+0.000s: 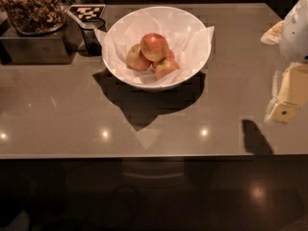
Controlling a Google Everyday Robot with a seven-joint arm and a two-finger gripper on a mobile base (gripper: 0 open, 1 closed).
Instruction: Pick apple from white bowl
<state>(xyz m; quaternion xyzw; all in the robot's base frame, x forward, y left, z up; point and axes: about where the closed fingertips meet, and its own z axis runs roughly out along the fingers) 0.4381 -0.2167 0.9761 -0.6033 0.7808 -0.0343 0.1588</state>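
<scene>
A large round white bowl [192, 61] lined with crumpled white paper stands at the middle back of the brown table. Three red-yellow apples lie in it: one on top [154, 46], one at the left [136, 58], one at the front [166, 67]. My gripper [287, 100] is at the right edge of the view, well to the right of the bowl and above the table, with pale yellow fingers pointing down-left. It holds nothing that I can see. It casts a shadow on the table.
A clear container of brown clumps [31, 8] sits on a metal box [33, 47] at the back left. A small dark cup [92, 35] and a black-and-white marker tag [86, 11] stand beside the bowl. The table's front edge [144, 154] runs across the view.
</scene>
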